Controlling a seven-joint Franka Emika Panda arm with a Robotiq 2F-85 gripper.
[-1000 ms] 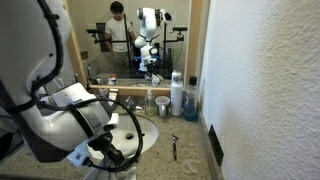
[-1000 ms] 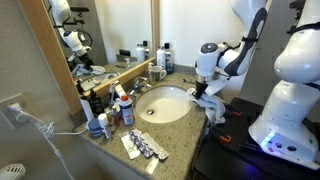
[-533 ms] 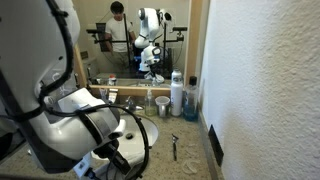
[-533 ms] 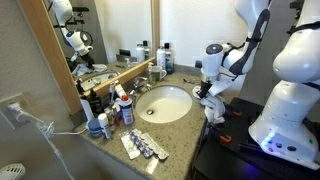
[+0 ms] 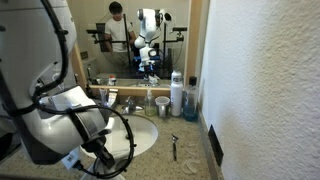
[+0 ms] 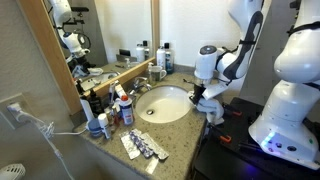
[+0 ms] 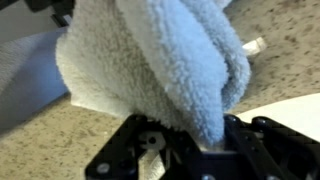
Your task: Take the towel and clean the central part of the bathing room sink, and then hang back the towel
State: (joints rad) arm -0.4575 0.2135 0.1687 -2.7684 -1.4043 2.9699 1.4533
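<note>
In the wrist view the pale blue terry towel [image 7: 150, 55] fills most of the picture, bunched in thick folds. My gripper [image 7: 195, 130] is shut on a fold of it. Speckled tan granite [image 7: 45, 150] lies beneath, and a strip of the off-white basin [image 7: 290, 105] shows at the lower right. In an exterior view my gripper [image 6: 203, 98] hangs at the front rim of the oval sink [image 6: 163, 104]. The sink also shows in an exterior view [image 5: 143, 137], partly behind my arm.
Bottles and toiletries [image 6: 118, 108] crowd the counter beside the mirror, and taller bottles [image 5: 177, 95] stand behind the faucet [image 5: 150, 98]. A razor [image 5: 175, 147] lies on the counter. Foil packets [image 6: 145, 147] lie near the counter's front. A textured wall [image 5: 260, 90] is close by.
The gripper, still holding the towel, has moved slightly down and sideways, staying by the sink's front rim.
</note>
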